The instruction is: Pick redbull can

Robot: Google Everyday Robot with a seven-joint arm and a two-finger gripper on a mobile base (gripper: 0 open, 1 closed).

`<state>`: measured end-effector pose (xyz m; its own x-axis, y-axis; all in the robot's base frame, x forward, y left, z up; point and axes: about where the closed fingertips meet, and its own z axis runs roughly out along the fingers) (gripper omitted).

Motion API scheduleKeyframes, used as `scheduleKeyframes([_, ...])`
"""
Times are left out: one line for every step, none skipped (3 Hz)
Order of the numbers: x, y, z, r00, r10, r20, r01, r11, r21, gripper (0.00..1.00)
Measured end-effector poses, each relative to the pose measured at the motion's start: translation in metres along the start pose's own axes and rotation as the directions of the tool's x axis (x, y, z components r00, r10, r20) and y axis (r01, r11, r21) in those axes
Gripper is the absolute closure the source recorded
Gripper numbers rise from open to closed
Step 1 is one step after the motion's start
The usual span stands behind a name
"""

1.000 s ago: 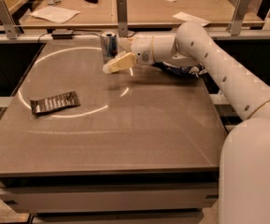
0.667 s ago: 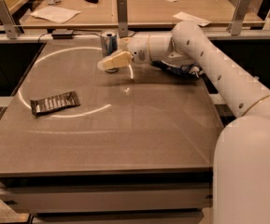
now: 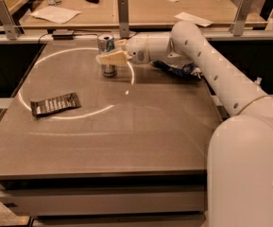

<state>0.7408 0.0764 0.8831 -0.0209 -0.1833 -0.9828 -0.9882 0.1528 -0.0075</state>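
The redbull can (image 3: 106, 42), a slim silver and blue can with a silver top rim, stands upright at the far middle of the grey table (image 3: 126, 136). My gripper (image 3: 108, 51) reaches in from the right on the white arm (image 3: 207, 60), level with the can's middle. Its cream fingers stand either side of the can: the near one (image 3: 111, 58) crosses the can's front, the far one is behind the can's right side. The jaws look open around the can, which rests on the table.
A flat dark brown wrapper (image 3: 55, 104) lies at the left of the table. A blue-and-white snack bag (image 3: 178, 70) lies right of the can, partly under the arm. Grey posts (image 3: 123, 11) and a rail stand along the far edge, with a second table behind.
My gripper has moved left from beside the can until its fingers are on either side of it. The can has moved slightly left and towards the front.
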Motion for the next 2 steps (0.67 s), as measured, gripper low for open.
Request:
scheduleKeyframes([-0.007, 0.001, -0.005, 1.000, -0.002, 0.011, 0.002, 1.0000, 0.000, 0.88])
scheduleKeyframes([-0.024, 0.007, -0.014, 1.000, -0.018, 0.019, 0.018, 0.9998, 0.001, 1.00])
